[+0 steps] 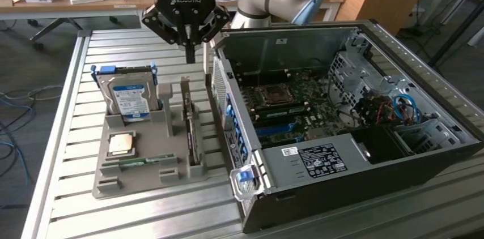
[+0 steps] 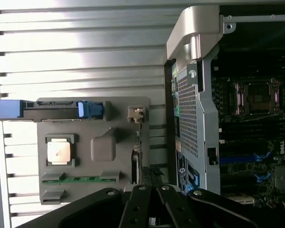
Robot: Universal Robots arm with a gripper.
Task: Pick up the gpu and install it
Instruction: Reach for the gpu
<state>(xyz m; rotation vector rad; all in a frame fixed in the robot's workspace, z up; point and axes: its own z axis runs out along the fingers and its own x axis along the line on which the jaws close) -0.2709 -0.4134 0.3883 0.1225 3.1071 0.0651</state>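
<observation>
Thin dark gpu (image 1: pixel 190 137); on edge

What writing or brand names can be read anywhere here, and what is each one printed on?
"ROBOTIQ": white letters on the black body of the gripper.
Blue-and-white label on the hard drive: print too small to read.
Black-and-white sticker on the grey box inside the computer case: too blurred to read.
"DELL": white letters on the motherboard.
Nothing else is legible.
</observation>
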